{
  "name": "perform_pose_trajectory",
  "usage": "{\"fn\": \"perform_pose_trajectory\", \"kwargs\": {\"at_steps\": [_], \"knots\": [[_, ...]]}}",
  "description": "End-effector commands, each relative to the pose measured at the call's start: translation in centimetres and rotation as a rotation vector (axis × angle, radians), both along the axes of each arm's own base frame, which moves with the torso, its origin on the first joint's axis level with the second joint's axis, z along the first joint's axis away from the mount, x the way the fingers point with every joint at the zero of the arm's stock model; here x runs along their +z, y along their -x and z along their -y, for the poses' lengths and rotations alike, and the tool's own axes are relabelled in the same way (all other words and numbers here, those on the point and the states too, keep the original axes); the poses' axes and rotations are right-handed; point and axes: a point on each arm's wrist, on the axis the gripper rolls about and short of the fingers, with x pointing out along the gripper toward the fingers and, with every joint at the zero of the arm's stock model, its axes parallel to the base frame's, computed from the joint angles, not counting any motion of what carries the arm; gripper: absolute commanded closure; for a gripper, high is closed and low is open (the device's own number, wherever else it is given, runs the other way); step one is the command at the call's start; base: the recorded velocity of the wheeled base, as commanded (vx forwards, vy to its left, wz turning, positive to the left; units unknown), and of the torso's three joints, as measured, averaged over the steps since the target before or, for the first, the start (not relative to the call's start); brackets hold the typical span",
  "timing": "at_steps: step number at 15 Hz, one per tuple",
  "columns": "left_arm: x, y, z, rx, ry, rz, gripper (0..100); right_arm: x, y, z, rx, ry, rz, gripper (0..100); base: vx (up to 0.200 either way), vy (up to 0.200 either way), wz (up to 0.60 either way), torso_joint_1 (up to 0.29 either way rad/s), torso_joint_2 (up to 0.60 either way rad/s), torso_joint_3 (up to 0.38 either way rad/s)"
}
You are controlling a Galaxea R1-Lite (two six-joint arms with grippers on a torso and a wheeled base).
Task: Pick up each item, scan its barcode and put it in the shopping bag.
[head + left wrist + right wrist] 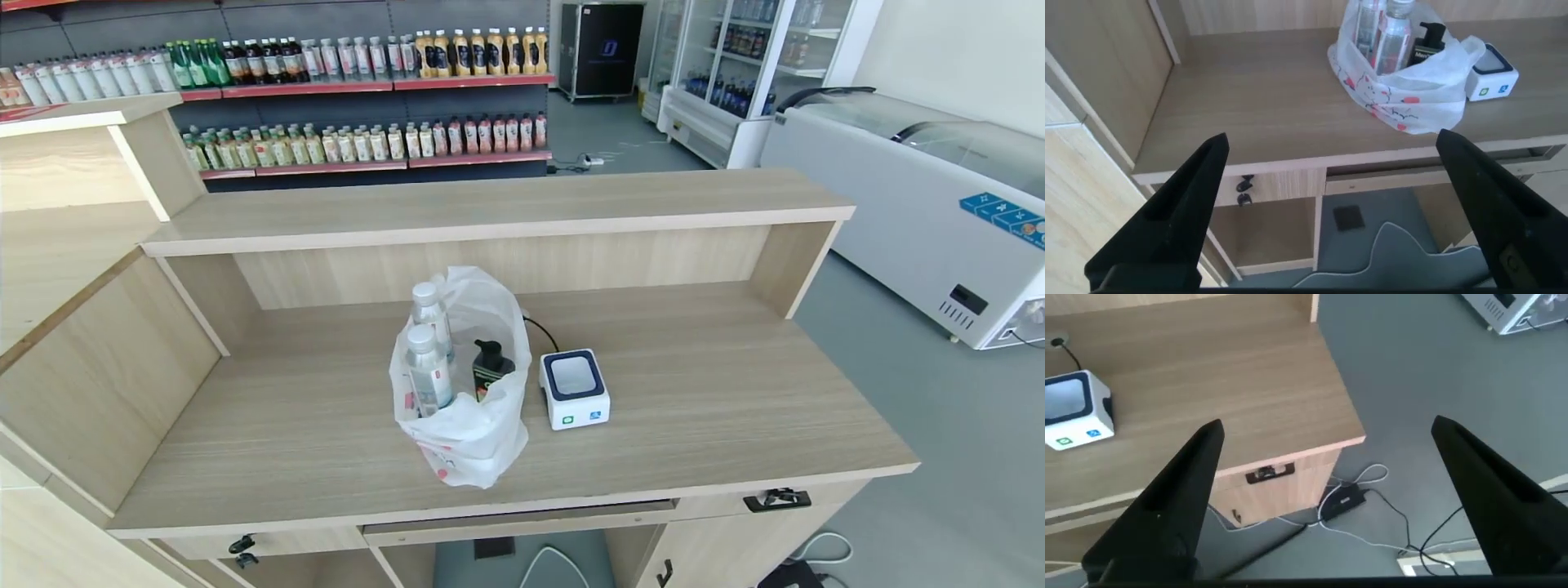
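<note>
Left hand and right hand both released and holding nothing; shopping bag already loaded.
Each hand is held with fingers spread wide, high and short of the front edge of the counter, nearer the robot than the bag; the right one is well off to the bag's right. The bag stands with its mouth open, two clear bottles upright inside it and a black pump bottle next to them. A scanner sits just beside the bag on its right, window up. Every item I can see is in the bag, so the picking, scanning and bagging looks finished. Any further item would call for a hand to move forward and down and approach without brushing the bag's loose rim.
</note>
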Motion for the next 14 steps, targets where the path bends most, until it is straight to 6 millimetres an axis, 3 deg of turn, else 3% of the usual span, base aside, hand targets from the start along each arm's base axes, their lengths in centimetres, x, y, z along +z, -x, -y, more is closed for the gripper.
{"fn": "perform_pose_trajectory", "kwargs": {"at_steps": [1,2,3,4,14], "knots": [[0.0,0.0,0.0,-0.001,0.0,-0.002,0,-9.2,5.9,-2.4,0.189,-0.037,0.082,0,0.0,0.0,0.0,0.0,0.0,0.0],[0.0,0.0,0.0,-0.001,0.0,-0.002,0,-11.5,6.5,-2.2,0.152,-0.021,0.084,0,0.0,0.0,0.0,0.0,0.0,0.0],[0.0,0.0,0.0,-0.001,0.0,-0.002,0,-11.8,7.1,-1.9,0.038,-0.032,0.141,0,0.0,0.0,0.0,0.0,0.0,0.0],[0.0,0.0,0.0,-0.001,0.0,-0.002,0,-12.3,7.5,-1.8,0.081,-0.066,0.145,0,0.0,0.0,0.0,0.0,0.0,0.0],[0.0,0.0,0.0,-0.001,0.0,-0.002,0,-12.6,8.1,-1.8,0.093,-0.095,0.21,0,0.0,0.0,0.0,0.0,0.0,0.0]]}}
